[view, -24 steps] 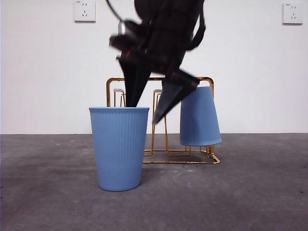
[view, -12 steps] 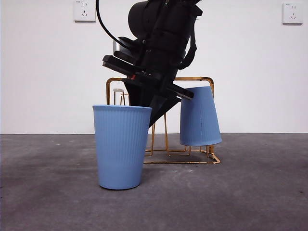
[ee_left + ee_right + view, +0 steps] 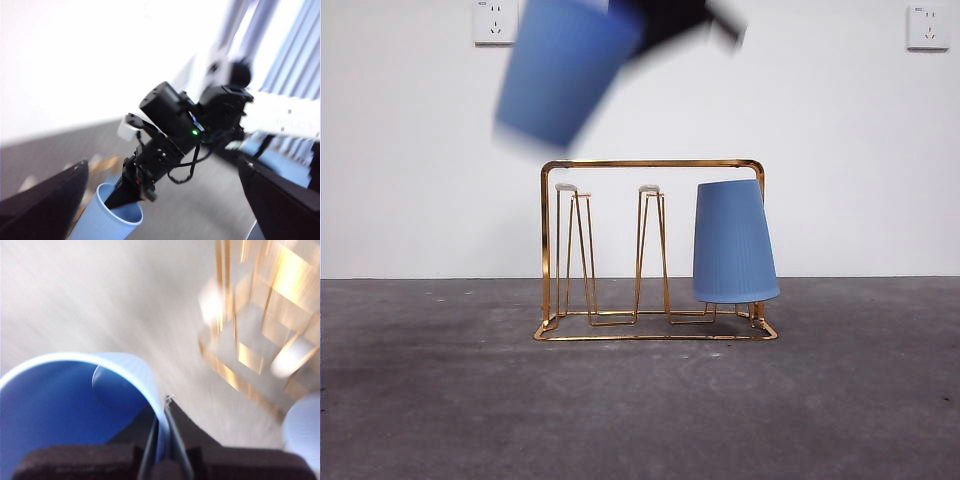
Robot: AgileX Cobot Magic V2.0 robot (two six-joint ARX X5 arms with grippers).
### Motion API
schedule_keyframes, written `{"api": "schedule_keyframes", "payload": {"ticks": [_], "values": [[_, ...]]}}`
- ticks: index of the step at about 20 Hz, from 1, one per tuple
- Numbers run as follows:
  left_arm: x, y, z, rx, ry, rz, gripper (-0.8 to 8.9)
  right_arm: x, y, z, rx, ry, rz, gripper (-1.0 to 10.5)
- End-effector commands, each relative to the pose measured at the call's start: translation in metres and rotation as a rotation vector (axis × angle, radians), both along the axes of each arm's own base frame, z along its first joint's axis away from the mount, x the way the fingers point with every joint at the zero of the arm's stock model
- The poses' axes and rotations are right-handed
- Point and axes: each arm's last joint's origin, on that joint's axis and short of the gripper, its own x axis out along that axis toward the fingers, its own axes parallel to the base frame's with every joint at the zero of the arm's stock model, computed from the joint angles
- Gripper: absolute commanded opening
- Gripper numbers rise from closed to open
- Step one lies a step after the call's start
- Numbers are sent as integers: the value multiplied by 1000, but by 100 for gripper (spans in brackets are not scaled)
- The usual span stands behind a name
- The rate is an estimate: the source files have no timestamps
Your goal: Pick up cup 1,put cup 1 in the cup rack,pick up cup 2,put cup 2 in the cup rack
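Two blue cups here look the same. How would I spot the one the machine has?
Find the gold wire cup rack on the grey table. One blue cup sits upside down on its end peg. The held cup hangs tilted in the air above the rack, its rim pinched by the right gripper.

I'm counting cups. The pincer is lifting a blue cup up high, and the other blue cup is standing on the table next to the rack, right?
Not quite. The other blue cup hangs upside down on the cup rack, as the front view shows. The right pincer does hold the lifted cup up high.
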Motion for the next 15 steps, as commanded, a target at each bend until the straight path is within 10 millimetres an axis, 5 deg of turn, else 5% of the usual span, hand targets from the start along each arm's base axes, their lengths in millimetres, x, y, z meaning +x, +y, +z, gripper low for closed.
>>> {"api": "schedule_keyframes", "payload": {"ticks": [1,9,15], "values": [[-5,3,13,-51,-136,-64,500,-29,-26,46,124,-115,6,-13],[-6,-9,29,-132,-278,-343,500,-118,-97,134,543,-324,207,-13],[10,-33,32,-140,-277,-502,500,-147,-118,151,676,-341,342,-13]]}}
